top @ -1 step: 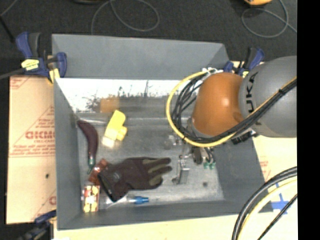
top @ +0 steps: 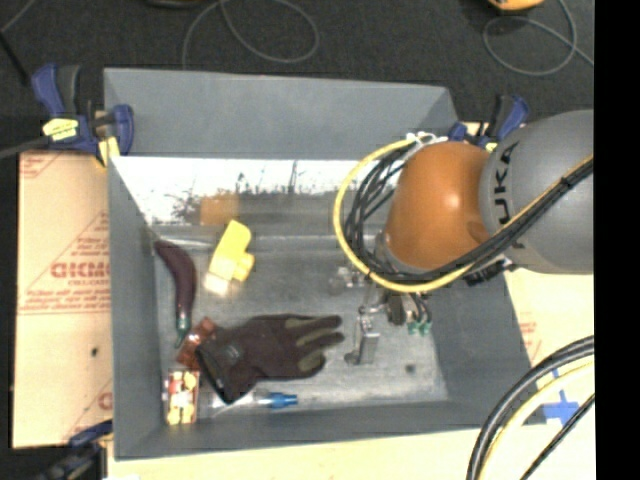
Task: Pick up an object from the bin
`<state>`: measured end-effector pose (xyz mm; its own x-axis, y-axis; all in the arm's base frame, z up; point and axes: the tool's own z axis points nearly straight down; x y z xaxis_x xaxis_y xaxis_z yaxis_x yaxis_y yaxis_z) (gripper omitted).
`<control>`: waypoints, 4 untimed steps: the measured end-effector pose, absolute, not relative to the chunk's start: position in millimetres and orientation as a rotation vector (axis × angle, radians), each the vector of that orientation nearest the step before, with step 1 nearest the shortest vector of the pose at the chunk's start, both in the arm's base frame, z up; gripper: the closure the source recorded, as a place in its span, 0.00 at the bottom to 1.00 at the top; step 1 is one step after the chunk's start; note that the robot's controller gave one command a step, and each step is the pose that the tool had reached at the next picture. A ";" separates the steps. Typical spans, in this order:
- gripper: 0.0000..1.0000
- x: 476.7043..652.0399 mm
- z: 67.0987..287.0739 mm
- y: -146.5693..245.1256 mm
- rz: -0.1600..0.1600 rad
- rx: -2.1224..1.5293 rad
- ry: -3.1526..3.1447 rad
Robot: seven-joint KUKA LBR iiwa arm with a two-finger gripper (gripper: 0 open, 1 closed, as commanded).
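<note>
A grey metal bin (top: 280,108) with sloping walls and a scuffed, scratched floor sits on a dark surface (top: 330,18) strewn with thin looping cables (top: 265,23). A grey robot arm (top: 545,203) reaches in, its wrist under a smooth, rounded orange cover (top: 435,208) ringed by yellow and black cabling. Below the cover, the metal jaws hang low over bare bin floor; from this angle, it cannot be told whether they are wide or narrow.

Just beside the jaws, toward the view's left, lies the nearest thing: a dark, soft fabric glove (top: 265,348), flat on the floor with its limp fingertips pointing at the jaws. Farther the same way, beyond the glove's cuff, is a small packet (top: 180,396) patterned in yellow and red, and near it, below the glove, a slim clear stick with a blue tip (top: 277,400). Up and left of the jaws, well apart from them, rest a blocky pale-yellow piece (top: 230,253) and a curved, glossy dark-purple shape like an aubergine (top: 182,276).
</note>
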<state>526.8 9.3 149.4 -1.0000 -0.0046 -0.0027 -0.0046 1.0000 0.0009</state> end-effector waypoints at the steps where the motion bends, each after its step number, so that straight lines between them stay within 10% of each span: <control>1: 0.00 551.2 107.8 13.9 -0.001 -0.028 3.133; 2: 1.00 524.2 70.7 40.2 0.002 0.240 3.127; 3: 1.00 524.2 70.7 40.2 0.002 0.240 3.127; 4: 1.00 522.1 200.7 43.7 0.003 0.249 3.124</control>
